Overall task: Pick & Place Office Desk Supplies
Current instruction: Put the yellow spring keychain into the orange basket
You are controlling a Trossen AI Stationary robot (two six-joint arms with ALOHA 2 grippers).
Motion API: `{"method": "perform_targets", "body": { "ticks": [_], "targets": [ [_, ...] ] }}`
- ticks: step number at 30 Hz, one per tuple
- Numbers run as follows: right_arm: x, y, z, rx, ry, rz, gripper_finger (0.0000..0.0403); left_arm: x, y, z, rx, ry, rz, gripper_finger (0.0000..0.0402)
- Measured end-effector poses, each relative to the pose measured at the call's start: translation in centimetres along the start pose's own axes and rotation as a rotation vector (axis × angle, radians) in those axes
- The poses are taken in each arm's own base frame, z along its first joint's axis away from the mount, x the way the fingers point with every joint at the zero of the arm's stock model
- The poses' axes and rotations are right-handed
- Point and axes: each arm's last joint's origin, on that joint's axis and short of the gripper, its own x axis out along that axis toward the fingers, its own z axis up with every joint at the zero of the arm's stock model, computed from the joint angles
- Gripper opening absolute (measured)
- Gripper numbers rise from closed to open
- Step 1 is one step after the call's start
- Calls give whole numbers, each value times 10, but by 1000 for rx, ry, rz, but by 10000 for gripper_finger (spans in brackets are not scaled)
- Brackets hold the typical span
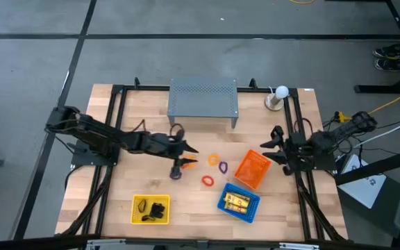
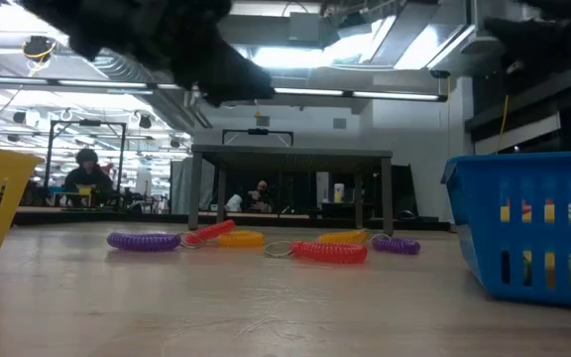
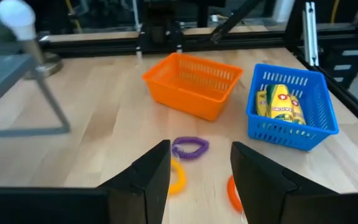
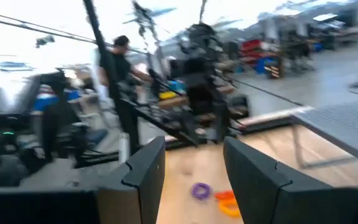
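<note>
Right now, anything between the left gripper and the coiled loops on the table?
Nothing visible. The left gripper is open above the wooden table, with the purple coiled loop and yellow coiled loop directly ahead, unobstructed; the orange plastic basket sits farther beyond.

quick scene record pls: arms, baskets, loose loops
left gripper: over table centre, fingers open, nothing between them
right gripper: at the table's right edge, open, empty
yellow basket: black clips
blue basket: yellow packets
orange basket: upright, empty
loops: loose on table, purple, orange, red
shelf: table's far side
</note>
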Motion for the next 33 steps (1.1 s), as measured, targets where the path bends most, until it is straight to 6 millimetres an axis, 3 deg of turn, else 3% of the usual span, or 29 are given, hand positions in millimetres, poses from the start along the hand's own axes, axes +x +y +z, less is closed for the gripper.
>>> {"method": "perform_targets", "body": {
  "ticks": [3,8,17,21,27,33],
  "targets": [
    [15,-6,-3,30,5,-66,165,-9,-4,-8,-13,-12,28,162],
    [51,-16,-4,45,81,-19,165,-12,-8,-12,3,-41,46,162],
    [147,-28,-5,-18,191,7,165,-11,-7,-16,21,0,57,162],
    [182,-31,13,-136,181,18,165,-21,-2,-15,68,51,147,162],
    [206,-40,28,-202,262,-61,165,-54,7,-1,137,91,204,162],
    [208,-41,30,-204,310,22,165,-73,9,-5,112,135,279,162]
  ]
}}
